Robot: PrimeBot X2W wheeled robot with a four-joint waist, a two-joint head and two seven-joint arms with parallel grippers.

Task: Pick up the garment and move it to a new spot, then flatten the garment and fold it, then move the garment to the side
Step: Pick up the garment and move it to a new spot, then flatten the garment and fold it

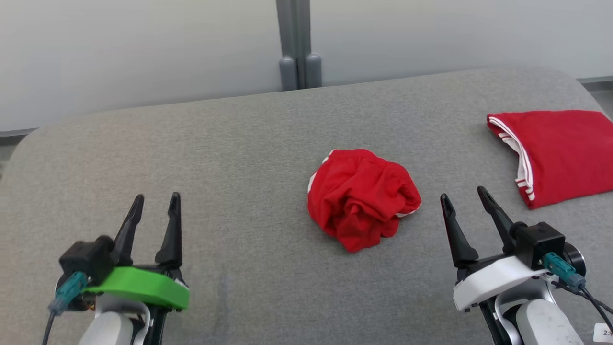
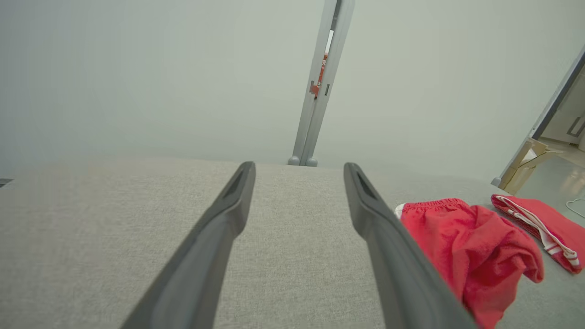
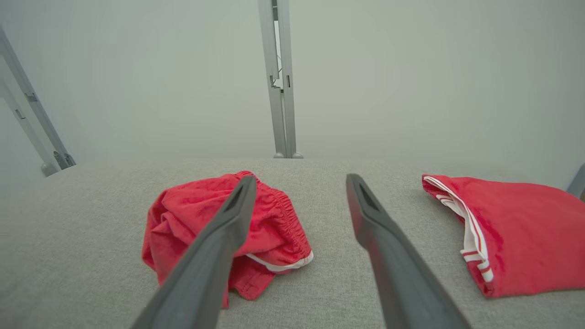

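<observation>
No legible text or labels

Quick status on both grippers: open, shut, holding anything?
Left gripper: open, holding nothing.
Right gripper: open, holding nothing; the crumpled red garment lies on the table between them.

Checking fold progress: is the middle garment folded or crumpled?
Crumpled. The middle garment lies in a bunched, creased heap with no flat edges, unlike the folded garment at the right.

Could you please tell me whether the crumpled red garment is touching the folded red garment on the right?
Apart. The head view shows a wide strip of bare grey surface between the crumpled garment and the folded garment.
</observation>
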